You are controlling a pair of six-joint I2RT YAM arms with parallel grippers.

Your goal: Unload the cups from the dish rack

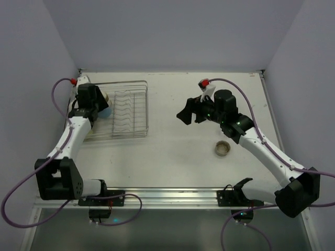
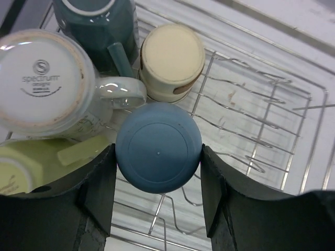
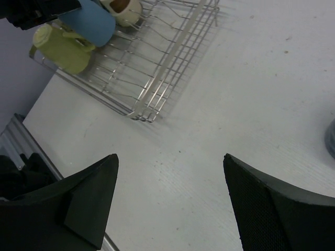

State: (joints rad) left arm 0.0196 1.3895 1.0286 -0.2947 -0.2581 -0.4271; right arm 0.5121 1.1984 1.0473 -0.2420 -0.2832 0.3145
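**Dish rack** [image 1: 125,110]: one, silver wire, upper left of the top view, on the table [image 1: 172,157].

**Cups in rack:** five, clustered in the upper left and centre of the left wrist view:
- dark teal mug [image 2: 97,26]
- white mug [image 2: 42,78], base-up
- cream tumbler [image 2: 171,57]
- yellow-green mug [image 2: 47,162]
- blue cup [image 2: 158,141], base-up

**Cups on table:** one, tan cup [image 1: 223,148], right of centre in the top view.

**Left claw** [image 2: 157,151]: pinching the blue cup, one finger touching each side.

**Right claw** [image 3: 170,159]: spread, above the table, well apart from the rack.
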